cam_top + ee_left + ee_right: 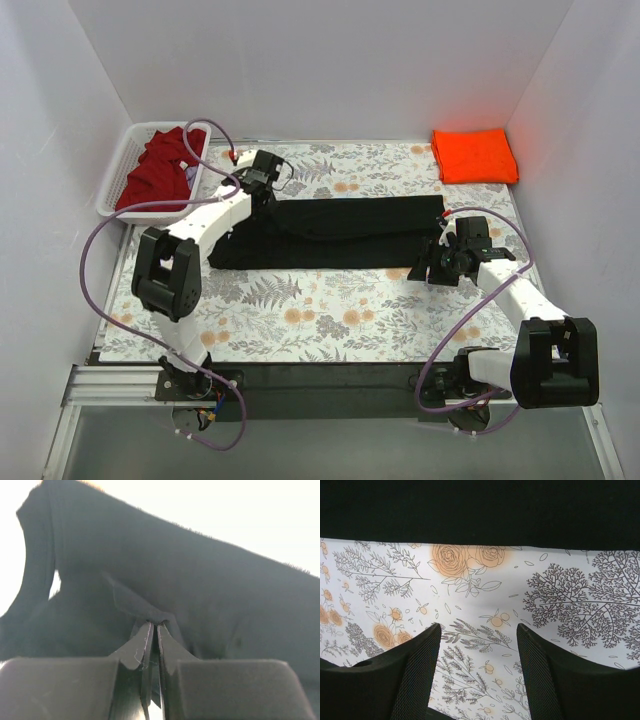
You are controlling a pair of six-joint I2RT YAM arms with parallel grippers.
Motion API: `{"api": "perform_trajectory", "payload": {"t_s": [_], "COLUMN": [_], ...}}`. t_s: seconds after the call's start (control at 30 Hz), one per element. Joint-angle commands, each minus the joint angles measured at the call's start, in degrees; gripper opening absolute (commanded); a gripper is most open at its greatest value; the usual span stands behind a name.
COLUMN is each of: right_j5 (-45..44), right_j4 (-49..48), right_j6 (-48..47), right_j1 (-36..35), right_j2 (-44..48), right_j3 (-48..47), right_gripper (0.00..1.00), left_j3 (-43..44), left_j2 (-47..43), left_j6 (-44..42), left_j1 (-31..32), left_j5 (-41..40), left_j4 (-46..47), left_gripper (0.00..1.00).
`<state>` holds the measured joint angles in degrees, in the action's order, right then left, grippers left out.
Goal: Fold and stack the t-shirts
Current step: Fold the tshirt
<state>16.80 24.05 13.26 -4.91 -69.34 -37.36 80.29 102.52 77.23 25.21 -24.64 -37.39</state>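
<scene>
The black t-shirt (340, 233) lies folded into a long strip across the middle of the flowered cloth. My left gripper (258, 196) is at its left end, shut on a pinch of the black cloth (150, 611), which fills the left wrist view. My right gripper (432, 270) is open and empty over the flowered cloth, just in front of the shirt's right end; the shirt's edge (480, 510) shows at the top of the right wrist view. The bright orange t-shirt (475, 155) lies folded at the back right. The dark red t-shirt (158, 170) is bunched in the basket.
The white slatted basket (118, 178) stands at the back left, off the flowered cloth's corner. White walls close in the back and both sides. The flowered cloth (330, 310) covers the table in front of the black shirt.
</scene>
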Motion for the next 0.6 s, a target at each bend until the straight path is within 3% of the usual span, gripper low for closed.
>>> {"api": "perform_trajectory", "payload": {"t_s": [0.0, 0.3, 0.43, 0.47, 0.57], "right_j5": [1.31, 1.14, 0.69, 0.52, -2.29], "right_j4": [0.64, 0.29, 0.03, -0.06, -0.41], "right_j6": [-1.30, -1.57, -0.51, -0.16, 0.71], "right_j1": [-0.19, -0.19, -0.28, -0.19, -0.19], "right_j2": [0.70, -0.79, -1.67, -1.67, -1.85], "right_j3": [-1.92, -2.54, -3.77, -4.03, -5.35], "right_gripper": [0.68, 0.68, 0.68, 0.68, 0.68], "left_j3": [6.44, 12.08, 12.00, 11.30, 6.12], "left_j2": [3.29, 11.46, 11.57, 10.69, 5.16], "left_j6": [-4.10, -5.51, -4.99, -4.64, -3.14], "left_j1": [-2.09, -4.64, -4.91, -4.91, -5.08], "left_j5": [-1.37, -0.94, -0.05, -0.05, -0.58], "left_j4": [4.15, 8.03, 6.63, 6.19, 5.75], "left_gripper": [0.00, 0.00, 0.26, 0.42, 0.61]}}
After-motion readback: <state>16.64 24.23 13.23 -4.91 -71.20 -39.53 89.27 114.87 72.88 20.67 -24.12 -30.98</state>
